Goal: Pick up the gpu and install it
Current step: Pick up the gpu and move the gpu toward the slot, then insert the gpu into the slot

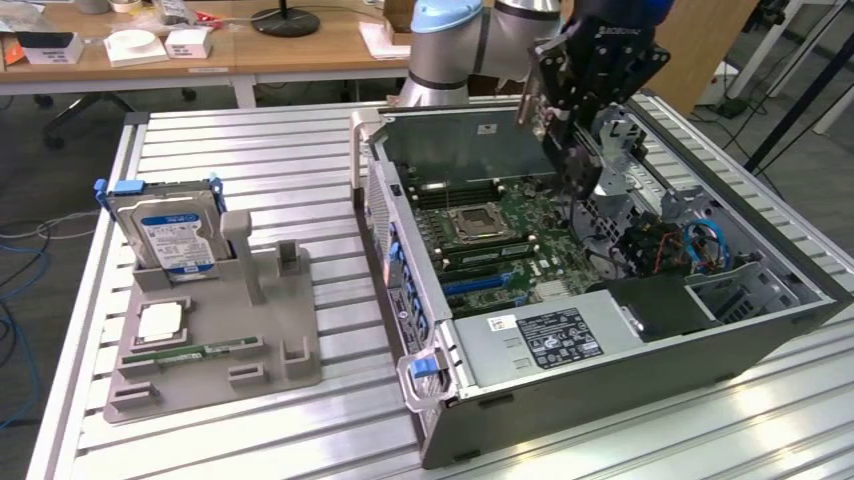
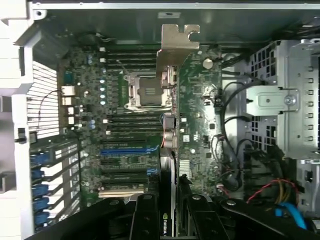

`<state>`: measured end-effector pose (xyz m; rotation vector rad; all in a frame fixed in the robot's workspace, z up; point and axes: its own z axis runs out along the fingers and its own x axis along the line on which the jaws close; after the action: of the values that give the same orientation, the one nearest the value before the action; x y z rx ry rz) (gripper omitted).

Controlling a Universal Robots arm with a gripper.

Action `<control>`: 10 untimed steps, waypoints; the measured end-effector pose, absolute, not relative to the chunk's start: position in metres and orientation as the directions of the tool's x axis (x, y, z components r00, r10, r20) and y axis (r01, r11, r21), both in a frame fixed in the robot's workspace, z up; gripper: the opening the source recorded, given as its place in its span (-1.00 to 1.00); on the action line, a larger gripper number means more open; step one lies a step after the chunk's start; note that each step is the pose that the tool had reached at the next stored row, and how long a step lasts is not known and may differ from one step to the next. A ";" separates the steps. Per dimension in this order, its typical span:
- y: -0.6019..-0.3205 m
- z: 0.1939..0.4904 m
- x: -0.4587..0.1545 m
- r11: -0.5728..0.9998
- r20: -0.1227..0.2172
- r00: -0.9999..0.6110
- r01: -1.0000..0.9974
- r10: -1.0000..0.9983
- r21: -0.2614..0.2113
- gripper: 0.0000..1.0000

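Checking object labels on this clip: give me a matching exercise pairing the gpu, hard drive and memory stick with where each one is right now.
Things:
1. gpu
2. hard drive
3. memory stick

Places:
A. standing upright in the grey holder
B. held by the gripper over the open computer case
C. lying flat on the grey holder's base

Pairs: 1-B, 2-A, 3-C

Arm (image 1: 447, 45) bent downward, wrist vertical; claw (image 2: 171, 220) pointing down, fingers (image 2: 145, 217) clamped on both faces of gpu (image 2: 172, 65).
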<state>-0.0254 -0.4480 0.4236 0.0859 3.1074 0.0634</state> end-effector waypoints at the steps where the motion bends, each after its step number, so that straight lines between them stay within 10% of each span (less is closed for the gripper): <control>1: -0.448 0.424 -0.023 0.998 -0.031 -0.998 0.054 0.056 0.042 -0.47; 10: -0.448 0.424 -0.021 0.998 -0.031 -0.998 0.049 0.050 0.043 -0.47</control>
<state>-0.0207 -0.4479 0.4235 0.0769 3.1077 0.0649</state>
